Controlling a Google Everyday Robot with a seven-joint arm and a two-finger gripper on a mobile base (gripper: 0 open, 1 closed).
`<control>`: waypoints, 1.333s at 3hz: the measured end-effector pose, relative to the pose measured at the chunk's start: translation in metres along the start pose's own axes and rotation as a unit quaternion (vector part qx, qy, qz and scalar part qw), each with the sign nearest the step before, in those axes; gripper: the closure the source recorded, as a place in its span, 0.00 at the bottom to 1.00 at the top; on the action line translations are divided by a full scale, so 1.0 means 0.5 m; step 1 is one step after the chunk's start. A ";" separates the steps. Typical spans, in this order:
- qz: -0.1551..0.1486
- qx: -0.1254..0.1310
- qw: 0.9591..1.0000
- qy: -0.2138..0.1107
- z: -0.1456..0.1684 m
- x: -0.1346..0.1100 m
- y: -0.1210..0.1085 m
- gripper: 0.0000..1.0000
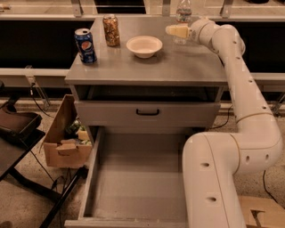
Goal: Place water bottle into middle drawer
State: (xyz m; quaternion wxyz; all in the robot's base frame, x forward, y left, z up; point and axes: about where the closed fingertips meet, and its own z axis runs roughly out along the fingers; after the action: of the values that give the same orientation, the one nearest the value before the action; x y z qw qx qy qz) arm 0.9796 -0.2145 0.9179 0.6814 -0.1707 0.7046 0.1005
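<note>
Tool (177, 30) is sitting at the upper right of the frame, over the far right part of the counter (147, 67), pointing left toward the bowl (144, 46); whether it is open or closed, cannot tell. Water bottle (183, 12) is standing upright at the top edge of the frame, just behind the tool and partly hidden by it; contact not determinable. Middle drawer (133, 187) is lying pulled out at lower centre, well apart from the bottle. Risks, as judged: the tool is lying across the bottle's lower body, so a sideways nudge could be tipping it over or pushing it off the counter's back edge. The ribbed clear plastic is probably light and slick, so a weak pinch may be letting it slip during the carry. Coming down, the bottle is having to pass the counter's front lip and the shallower drawer front (147, 113) with the black handle; clipping either could be jarring it loose. The arm (240, 80) is filling the right side of the frame beside the drawer, narrowing the approach.
</note>
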 end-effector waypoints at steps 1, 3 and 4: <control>0.003 0.003 1.000 -0.009 0.007 -0.008 0.003 0.00; 0.003 -0.006 1.000 -0.013 0.023 -0.022 0.032 0.00; -0.001 -0.009 1.000 -0.010 0.029 -0.022 0.041 0.00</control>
State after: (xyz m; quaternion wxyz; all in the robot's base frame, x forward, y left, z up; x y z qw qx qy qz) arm 0.9853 -0.1889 0.9260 0.6869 -0.1760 0.6968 0.1078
